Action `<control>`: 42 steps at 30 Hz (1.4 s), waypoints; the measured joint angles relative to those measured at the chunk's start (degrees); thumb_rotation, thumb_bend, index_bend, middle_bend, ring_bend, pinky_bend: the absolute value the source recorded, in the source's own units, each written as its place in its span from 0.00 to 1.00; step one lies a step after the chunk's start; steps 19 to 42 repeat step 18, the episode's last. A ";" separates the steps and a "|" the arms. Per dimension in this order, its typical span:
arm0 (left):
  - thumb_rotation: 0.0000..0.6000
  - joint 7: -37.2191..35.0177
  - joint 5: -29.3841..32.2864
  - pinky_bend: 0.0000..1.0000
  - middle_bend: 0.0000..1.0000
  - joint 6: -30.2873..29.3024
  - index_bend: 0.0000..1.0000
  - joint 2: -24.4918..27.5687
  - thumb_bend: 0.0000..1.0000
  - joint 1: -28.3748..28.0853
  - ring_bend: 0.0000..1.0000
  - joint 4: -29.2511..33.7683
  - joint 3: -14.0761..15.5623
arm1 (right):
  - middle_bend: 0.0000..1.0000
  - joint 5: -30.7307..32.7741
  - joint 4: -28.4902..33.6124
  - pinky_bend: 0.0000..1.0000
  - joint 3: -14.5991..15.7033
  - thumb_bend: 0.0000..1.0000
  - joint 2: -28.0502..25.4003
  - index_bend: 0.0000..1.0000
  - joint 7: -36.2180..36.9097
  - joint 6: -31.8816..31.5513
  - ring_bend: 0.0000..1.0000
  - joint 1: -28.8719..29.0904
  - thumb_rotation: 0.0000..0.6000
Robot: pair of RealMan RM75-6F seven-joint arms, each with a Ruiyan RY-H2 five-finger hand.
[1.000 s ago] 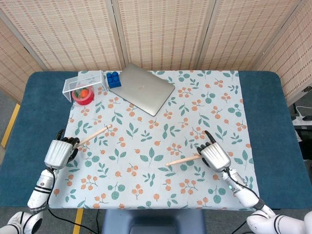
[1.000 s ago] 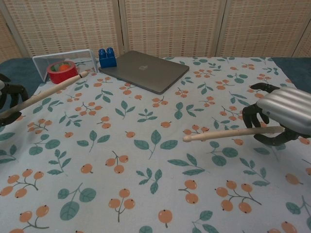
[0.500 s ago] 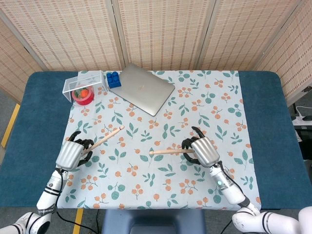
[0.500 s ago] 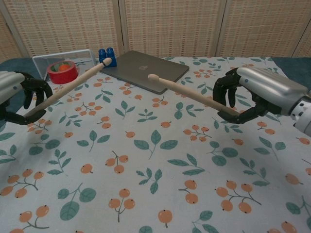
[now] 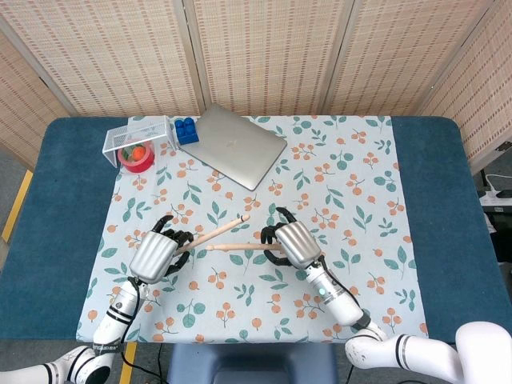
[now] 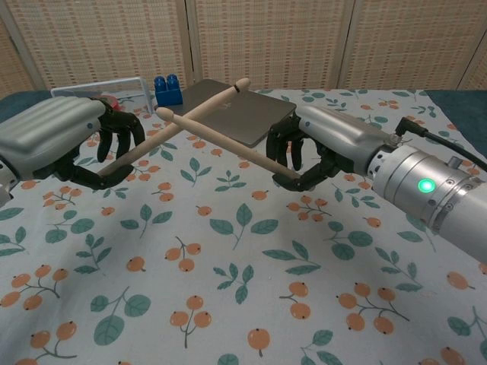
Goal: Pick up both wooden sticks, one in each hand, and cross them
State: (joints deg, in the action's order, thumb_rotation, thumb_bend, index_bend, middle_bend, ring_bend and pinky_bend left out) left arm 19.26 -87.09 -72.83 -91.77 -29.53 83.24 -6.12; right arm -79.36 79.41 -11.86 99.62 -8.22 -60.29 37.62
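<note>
1. Change: vs 0.5 s ago both hands have moved inward toward the middle of the surface (image 5: 64, 200). The 2 sticks, apart before, now overlap in chest view only, so the cross looks nearly formed. The wood doesn't touch yet.

2. Left hand (image 5: 154, 254), at the left of the leaf-and-berry cloth (image 5: 360, 192), raised off it: fingers clenched round the butt of the left stick (image 6: 199, 114). Grasping it, not released.

3. Left stick: long axis runs from the left hand up and to the right. Rounded tip ends over the laptop (image 5: 234, 144) in chest view, and that tip is the highest point of the stick. Tilted, not level.

4. Crossing pt: between the 2 hands, nearer the tips than the butts, above the cloth in chest view.

5. Right stick (image 6: 228, 143): long axis runs from the right hand leftward. Near level in head view; in chest view it rises toward its tip, which points at the left hand's side. The shafts make a shallow X in chest view.

6. Right hand (image 5: 298, 243): fingers curled tight on the right stick's butt, holding it, wrist light green.

7. Judgement: task about done; only bringing the sticks together is left.
</note>
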 measured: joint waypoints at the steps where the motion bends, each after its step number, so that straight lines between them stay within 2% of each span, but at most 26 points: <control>1: 1.00 0.37 -0.13 0.22 0.93 -0.05 0.81 -0.18 0.65 0.00 0.60 0.18 0.20 | 0.84 0.31 -0.04 0.11 -0.08 0.40 0.11 0.97 -0.27 0.09 0.53 0.10 1.00; 13: 1.00 2.86 -2.20 0.22 0.93 -0.77 0.81 -1.74 0.65 0.17 0.60 0.26 2.00 | 0.84 2.30 0.16 0.11 -0.29 0.40 -0.53 0.97 -2.11 -0.83 0.53 -0.04 1.00; 42: 1.00 3.54 -2.33 0.22 0.93 -0.74 0.81 -2.07 0.66 -0.01 0.60 -0.07 1.85 | 0.84 2.24 0.53 0.11 0.06 0.40 -1.17 0.97 -1.70 -0.89 0.53 -0.06 1.00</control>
